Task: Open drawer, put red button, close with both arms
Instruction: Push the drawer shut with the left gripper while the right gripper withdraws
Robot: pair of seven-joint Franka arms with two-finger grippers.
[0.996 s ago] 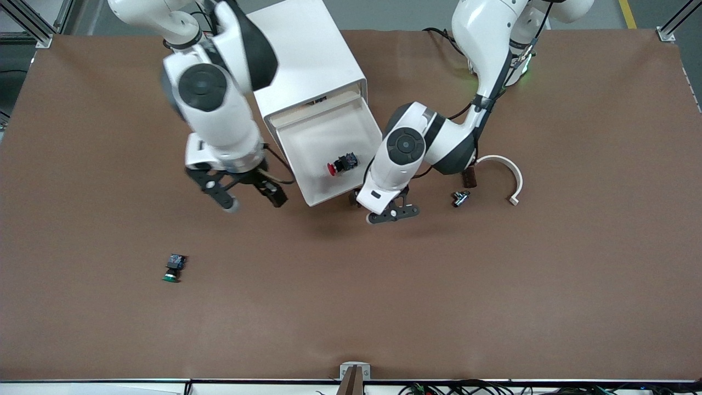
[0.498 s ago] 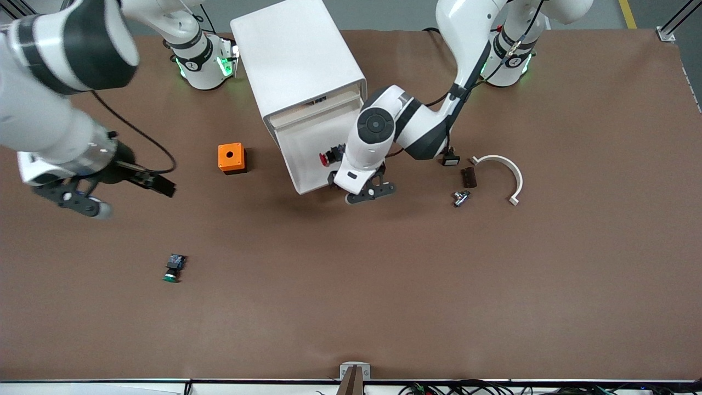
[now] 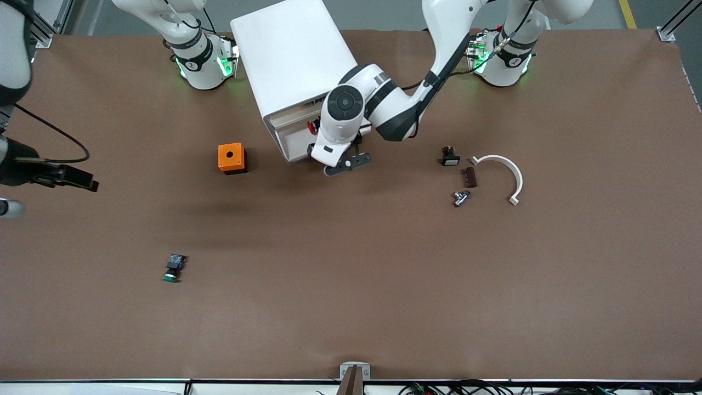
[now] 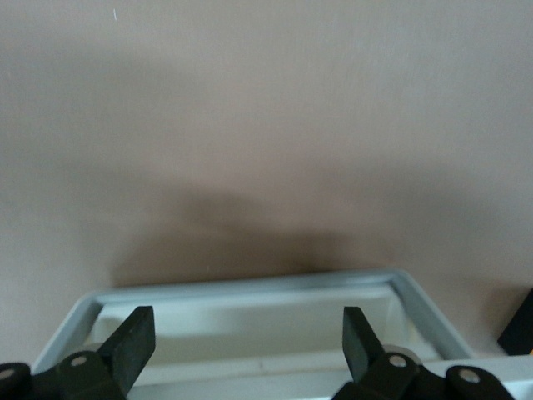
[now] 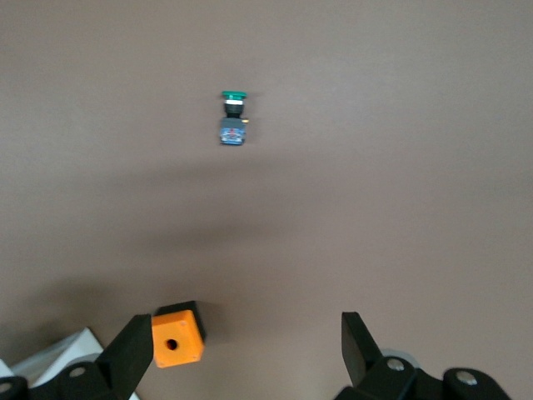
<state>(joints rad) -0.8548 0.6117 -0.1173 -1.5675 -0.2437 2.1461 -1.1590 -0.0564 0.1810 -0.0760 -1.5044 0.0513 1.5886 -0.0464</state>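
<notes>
The red button [image 3: 313, 126] lies in the drawer [image 3: 296, 144], which sticks out only a little from the white cabinet [image 3: 290, 55]. The left gripper [image 3: 341, 163] sits at the drawer's front edge, fingers [image 4: 133, 346] spread, holding nothing. The right gripper [image 5: 241, 358] hangs over the bench [image 3: 384, 274] at the right arm's end, fingers released. One orange box [image 3: 231, 158] stands beside the drawer; one green button [image 3: 174, 268] lies nearer the camera.

Plain brown table [image 3: 351, 285]; glossy white boxy cabinet [image 3: 290, 55]; orange cube box [image 3: 231, 158], black hole; green-capped black button [image 3: 173, 268]; red-capped button [image 3: 313, 126].
</notes>
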